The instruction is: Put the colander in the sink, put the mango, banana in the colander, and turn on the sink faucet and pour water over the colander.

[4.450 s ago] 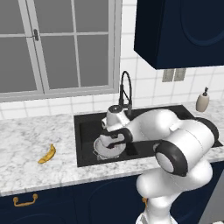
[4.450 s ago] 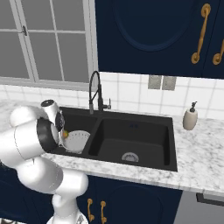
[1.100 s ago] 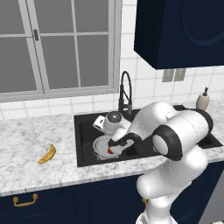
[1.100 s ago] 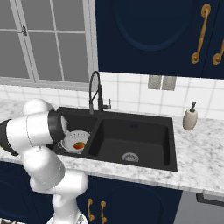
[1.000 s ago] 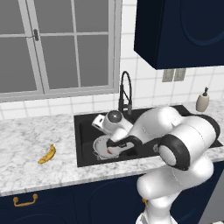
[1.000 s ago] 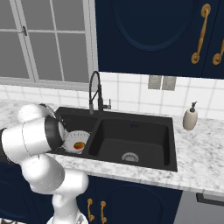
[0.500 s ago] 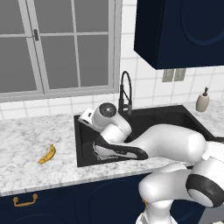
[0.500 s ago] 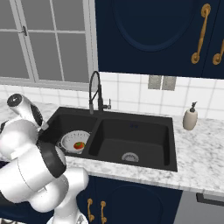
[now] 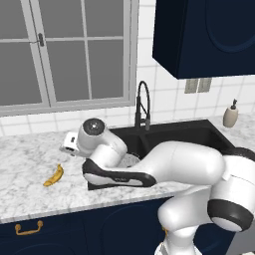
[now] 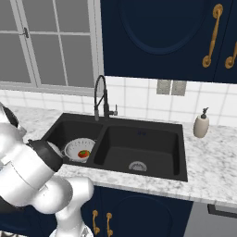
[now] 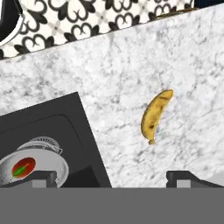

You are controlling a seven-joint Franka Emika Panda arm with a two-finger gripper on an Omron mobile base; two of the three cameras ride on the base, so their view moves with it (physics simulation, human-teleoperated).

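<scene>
Banana (image 11: pixel 156 115) lies flat on the marble bench (image 11: pixel 131 65), left of the sink (image 10: pixel 121 143) and clear of its rim. Judged light, slightly soft, smooth-skinned and curved; the thick middle, pinched across its width, looks the safest hold, with gentle force to avoid bruising. Claw (image 11: pixel 113 176) hangs above the bench near the sink's edge, fingers spread wide, holding nothing. Colander (image 10: pixel 79 149) sits in the sink's left basin; mango (image 10: pixel 84 153) rests inside it. Right basin holds nothing but its drain.

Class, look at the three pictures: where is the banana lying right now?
The banana lies on the white marble counter, left of the black sink in the left base view, apart from the colander that holds the mango.
</scene>
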